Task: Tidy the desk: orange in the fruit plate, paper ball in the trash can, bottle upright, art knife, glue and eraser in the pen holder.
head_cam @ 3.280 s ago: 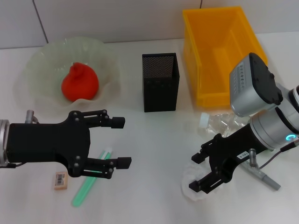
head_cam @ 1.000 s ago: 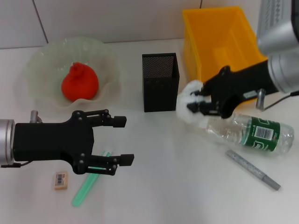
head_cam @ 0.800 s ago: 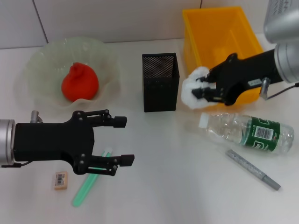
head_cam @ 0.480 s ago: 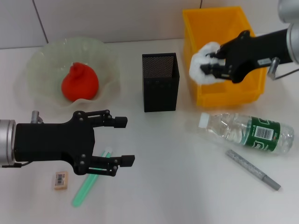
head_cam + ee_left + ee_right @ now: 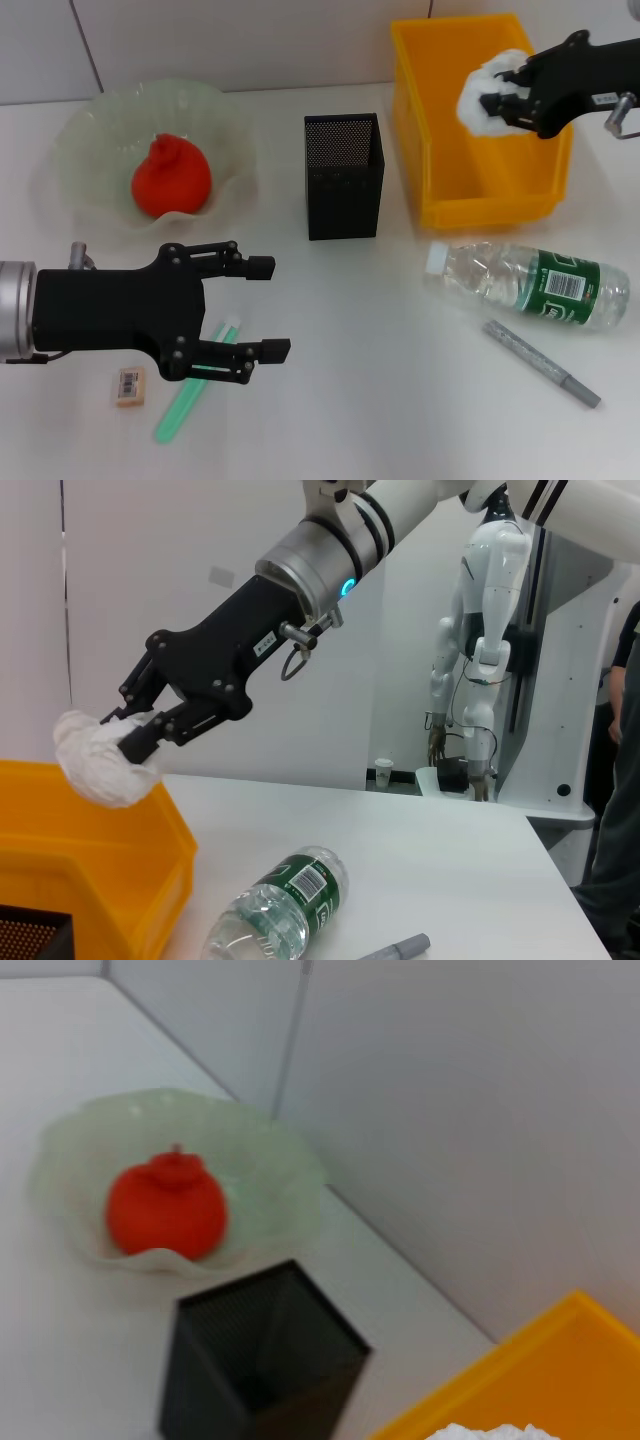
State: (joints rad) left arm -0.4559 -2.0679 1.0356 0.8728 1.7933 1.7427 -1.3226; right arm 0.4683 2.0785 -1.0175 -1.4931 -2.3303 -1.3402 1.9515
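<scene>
Right end effector [image 5: 500, 95] grasping the crumpled white paper ball [image 5: 487, 92] above the yellow plastic bin [image 5: 440, 170].
The left end effector [image 5: 262, 308] hovers released over the white table [image 5: 350, 350], above the green glue stick [image 5: 190, 392]; the red-orange fruit [image 5: 171, 178] lies in the translucent wavy plate [image 5: 100, 130], and the clear plastic bottle [image 5: 525, 283] lies on its side.

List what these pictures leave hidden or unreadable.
- Pen holder contents: the head view sees only its dark mesh walls.
- Green glue stick: its middle is covered by the left claw in the head view.
- Paper ball: cut off by the right wrist view's edge.
- Eraser label: too small to read.
</scene>
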